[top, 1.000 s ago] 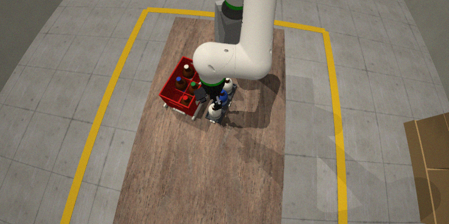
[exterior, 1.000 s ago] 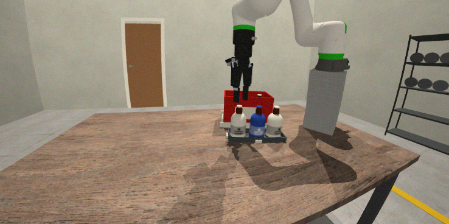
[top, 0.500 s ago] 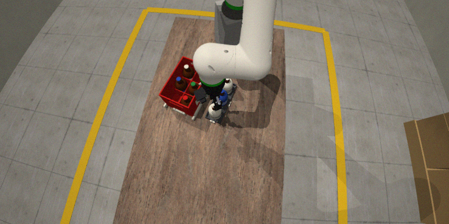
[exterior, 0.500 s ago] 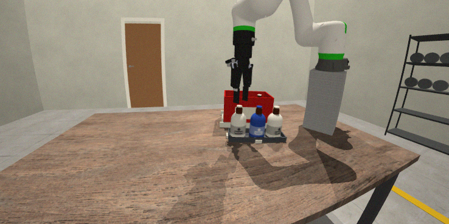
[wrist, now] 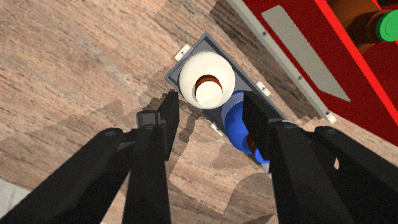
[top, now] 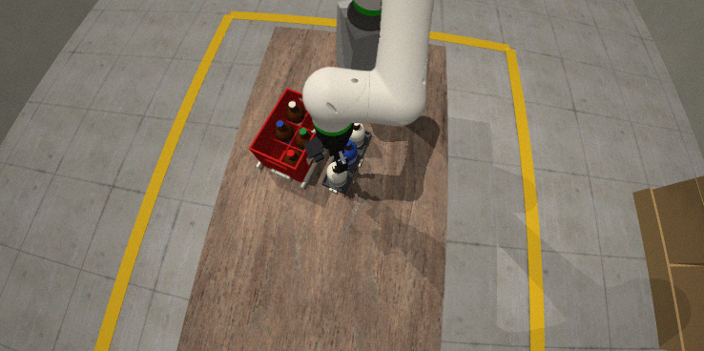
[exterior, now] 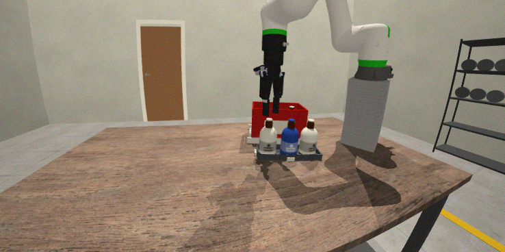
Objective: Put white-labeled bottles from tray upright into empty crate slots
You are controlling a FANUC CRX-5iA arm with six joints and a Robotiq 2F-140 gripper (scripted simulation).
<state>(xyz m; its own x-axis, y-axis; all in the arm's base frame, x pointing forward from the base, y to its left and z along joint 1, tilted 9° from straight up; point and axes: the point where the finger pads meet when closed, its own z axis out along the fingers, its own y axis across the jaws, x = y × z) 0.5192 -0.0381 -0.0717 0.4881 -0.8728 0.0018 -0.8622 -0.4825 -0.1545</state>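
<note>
My gripper (exterior: 270,112) (wrist: 210,105) is partly open and empty, its fingertips above the near end of the tray (top: 326,183) (exterior: 272,157) (wrist: 242,82). The tray holds three upright bottles in a row: a white one (top: 336,175) (exterior: 267,140) (wrist: 206,65) at the near end, a blue one (top: 349,151) (exterior: 289,138) (wrist: 235,120) in the middle, another white one (top: 357,135) (exterior: 309,138) at the far end. The red crate (top: 276,161) (exterior: 261,122) (wrist: 345,65) stands level beside the tray. Its front left slot looks empty; its right rear part is hidden by the arm.
Brown bottles stand in the crate: one with a white cap (top: 295,112), one with a blue cap (top: 283,131), one with a green cap (top: 302,136) (wrist: 390,26) and one with a red cap (top: 291,155). The crate's walls rise close beside the tray.
</note>
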